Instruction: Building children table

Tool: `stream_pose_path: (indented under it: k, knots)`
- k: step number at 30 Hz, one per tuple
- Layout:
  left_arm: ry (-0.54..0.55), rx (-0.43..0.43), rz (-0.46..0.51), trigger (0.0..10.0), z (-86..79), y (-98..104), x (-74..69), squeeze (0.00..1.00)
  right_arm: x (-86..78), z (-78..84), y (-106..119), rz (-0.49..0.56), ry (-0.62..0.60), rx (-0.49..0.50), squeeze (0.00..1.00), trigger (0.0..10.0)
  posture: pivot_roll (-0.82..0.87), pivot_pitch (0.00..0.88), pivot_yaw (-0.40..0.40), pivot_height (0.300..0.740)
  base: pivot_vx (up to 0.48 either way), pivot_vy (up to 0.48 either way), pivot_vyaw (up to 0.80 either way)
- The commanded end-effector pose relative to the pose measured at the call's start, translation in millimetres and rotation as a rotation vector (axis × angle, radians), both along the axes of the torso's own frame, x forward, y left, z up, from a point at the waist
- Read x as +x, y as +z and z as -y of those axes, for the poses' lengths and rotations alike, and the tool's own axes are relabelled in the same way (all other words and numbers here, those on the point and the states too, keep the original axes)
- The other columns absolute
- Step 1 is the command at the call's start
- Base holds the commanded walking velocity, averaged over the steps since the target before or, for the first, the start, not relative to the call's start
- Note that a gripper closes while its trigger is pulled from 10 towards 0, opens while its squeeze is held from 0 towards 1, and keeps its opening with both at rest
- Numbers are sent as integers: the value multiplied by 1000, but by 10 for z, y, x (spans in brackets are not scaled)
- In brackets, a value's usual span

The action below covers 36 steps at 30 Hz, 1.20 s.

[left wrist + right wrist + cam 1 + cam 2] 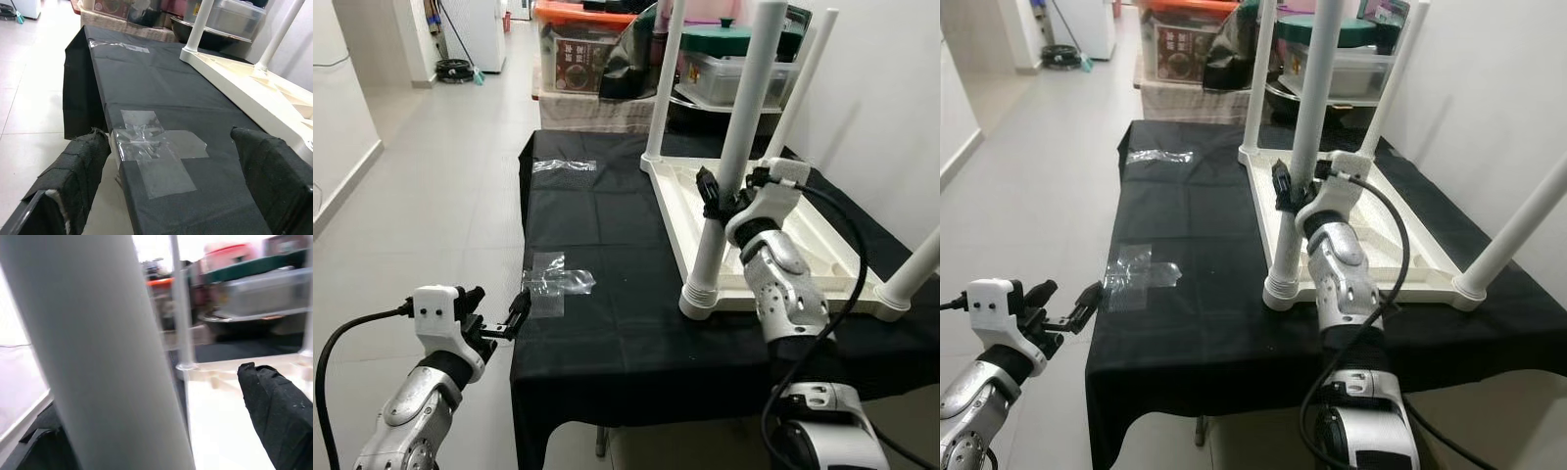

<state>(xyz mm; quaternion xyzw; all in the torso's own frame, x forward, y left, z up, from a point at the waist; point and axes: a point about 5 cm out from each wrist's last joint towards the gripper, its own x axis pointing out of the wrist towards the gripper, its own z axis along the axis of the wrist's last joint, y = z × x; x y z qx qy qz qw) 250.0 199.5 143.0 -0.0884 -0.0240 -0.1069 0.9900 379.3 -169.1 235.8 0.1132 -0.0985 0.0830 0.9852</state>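
The right gripper (715, 201) is open around a smooth round white table leg (729, 166) on the upturned ribbed tabletop (808, 245) (lying on black cloth (607, 323)). The left gripper (499, 318) is hovering spread beside crinkled tape (553, 282).

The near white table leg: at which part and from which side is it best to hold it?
Grip the near white leg around its straight round shaft, about mid-height, above the ribbed collar at the tabletop. Come from the robot's side, level, as the right gripper is placed now. The leg stands upright and its shaft is slim and even, so two fingers can likely close across it.
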Motion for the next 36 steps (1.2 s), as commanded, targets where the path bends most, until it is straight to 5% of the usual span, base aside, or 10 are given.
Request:
stream_pose_path:
  k: [1, 2, 3, 12, 13, 25, 36]
  knots:
    - [-8, 0, -7, 10000, 23, -29, 2, 0, 10, 4, 21, -1, 24, -1, 620, 10000, 74, 0, -90, 740, 0, 0, 0]
    - [-9, 0, -8, 10000, 26, -32, -2, 0, 40, 39, 69, -2, 67, -7, 435, 10000, 75, 0, -90, 740, 0, 0, 0]
    - [-8, 0, -9, 10000, 28, -34, -6, 0, 69, 92, 110, -3, 90, -15, 396, 10000, 75, 0, -91, 740, 0, 0, 0]
    - [-6, 3, -11, 10000, 18, -36, -13, 0, 113, 135, 85, -24, 132, -72, 404, 10000, 76, 0, -91, 740, 0, 0, 0]
    - [-3, 7, -11, 10000, 2, -33, -14, 0, 118, 99, -96, -91, 174, -145, 35, 0, 80, 0, -92, 740, 0, 0, 0]
    - [1, 15, -11, 10000, -17, -32, -12, 0, 161, 162, -132, -126, 208, -218, 0, 0, 77, 0, -91, 740, 0, 0, 0]
    - [4, 18, -10, 10000, -19, -32, -6, 0, 147, 221, -175, -117, 153, -179, 0, 0, 73, 0, -90, 740, 0, 0, 0]
